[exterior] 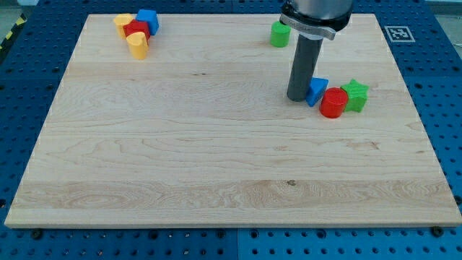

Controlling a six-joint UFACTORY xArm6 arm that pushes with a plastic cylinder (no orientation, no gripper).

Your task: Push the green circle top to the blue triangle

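Note:
The green circle [280,34] stands near the view's top edge of the wooden board, right of centre. The blue triangle [317,91] lies lower, at the view's right, touching a red circle [334,102] and close to a green star [354,94]. My tip [299,98] rests on the board right against the blue triangle's left side. The rod hides part of the triangle. The green circle is well above my tip, a little to its left.
At the view's top left sits a cluster: a blue block [148,21], a red block [136,30], and two yellow blocks [123,22] [138,45]. The board's right edge [415,94] is near the green star.

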